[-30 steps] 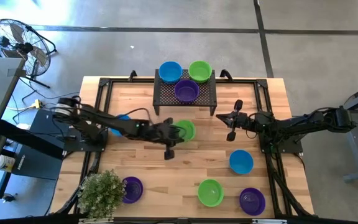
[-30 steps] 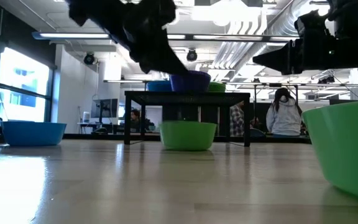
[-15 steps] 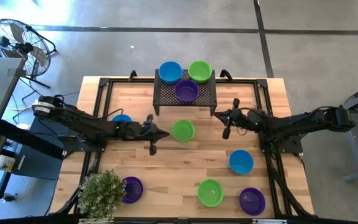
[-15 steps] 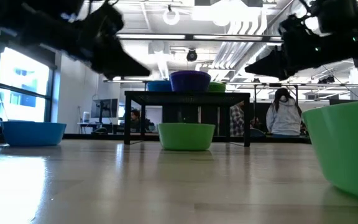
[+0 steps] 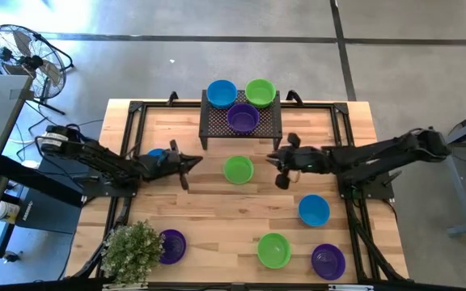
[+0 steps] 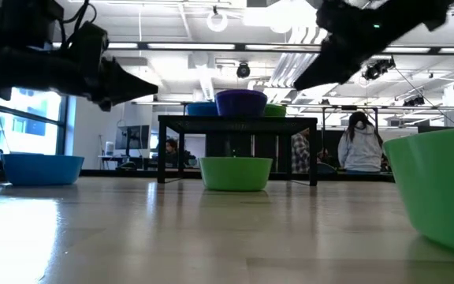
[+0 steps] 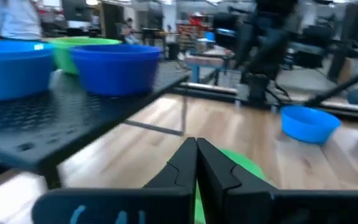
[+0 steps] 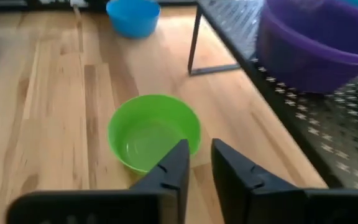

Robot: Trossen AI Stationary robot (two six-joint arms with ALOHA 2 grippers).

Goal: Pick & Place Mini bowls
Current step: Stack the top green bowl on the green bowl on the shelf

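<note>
A green mini bowl (image 5: 238,170) stands upright on the wooden table between my two grippers, and neither touches it. My left gripper (image 5: 191,162) is shut and empty. It points level at the bowl (image 7: 244,169) from the table's left. My right gripper (image 8: 199,152) hovers above and to the right of the bowl (image 8: 154,134), slanting down, its fingers a little apart with nothing between them. On the black perforated rack (image 5: 241,121) at the far side sit a blue bowl (image 5: 222,93), a green bowl (image 5: 260,91) and a purple bowl (image 5: 243,118).
More bowls stand on the table. A blue one (image 5: 158,153) is half hidden under my left arm. Toward the near edge are a blue one (image 5: 314,210), a green one (image 5: 273,249) and two purple ones (image 5: 328,260) (image 5: 171,245). A potted plant (image 5: 132,250) is at the near left.
My left gripper has drawn back from the green bowl toward the table's left edge, rising and tipping from pointing down to level. My right gripper has moved toward the green bowl. The bowl stays on the table.
</note>
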